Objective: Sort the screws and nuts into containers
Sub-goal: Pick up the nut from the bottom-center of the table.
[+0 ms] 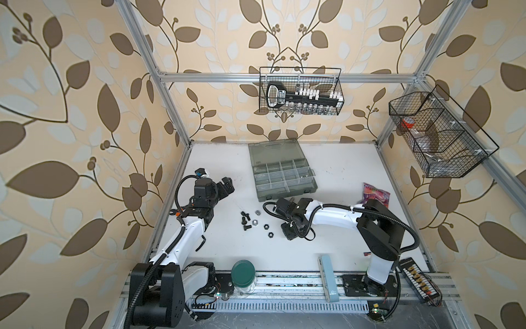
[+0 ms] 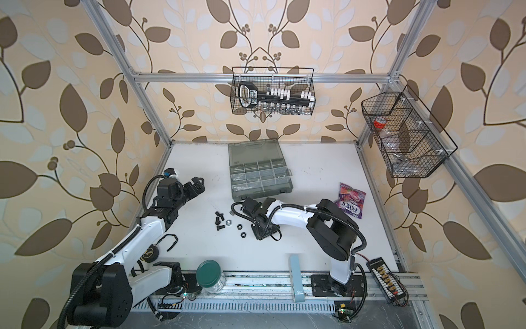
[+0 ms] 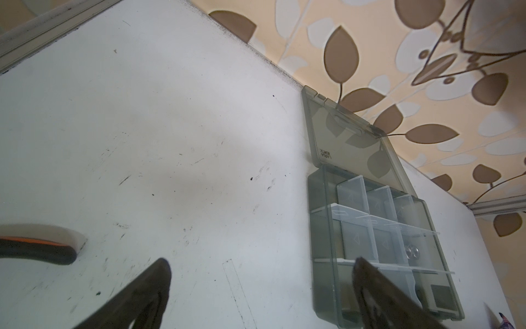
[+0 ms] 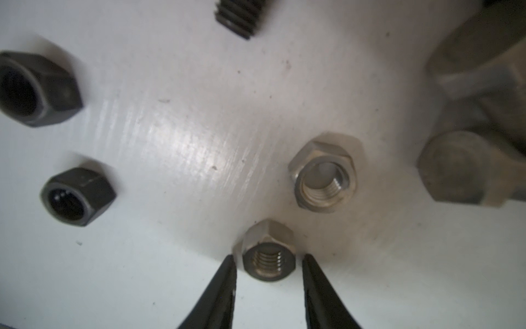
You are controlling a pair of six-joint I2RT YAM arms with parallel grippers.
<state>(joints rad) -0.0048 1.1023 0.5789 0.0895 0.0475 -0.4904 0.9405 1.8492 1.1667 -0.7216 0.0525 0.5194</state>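
In the right wrist view my right gripper [image 4: 269,257] is open, its fingertips either side of a silver nut [image 4: 269,256] lying on the white table, with small gaps. Beyond it lie another silver nut [image 4: 324,173], a black screw head [image 4: 455,168], two black nuts [image 4: 76,196] and a black screw's threaded end [image 4: 239,17]. In both top views the loose pile [image 1: 253,222] sits left of the right arm [image 1: 333,216]. The grey organizer [image 1: 287,195] stands open behind, silver pieces [image 3: 412,252] in one container. My left gripper [image 1: 226,185] hovers open and empty, left of the case.
A green-lidded jar [image 1: 242,273] and a pale blue box [image 1: 328,282] stand at the front edge. A sweets bag [image 1: 375,193] lies behind the right arm. Two black wire baskets [image 1: 301,91] [image 1: 438,134] hang on the frame. A black-and-orange tool [image 3: 37,247] shows in the left wrist view.
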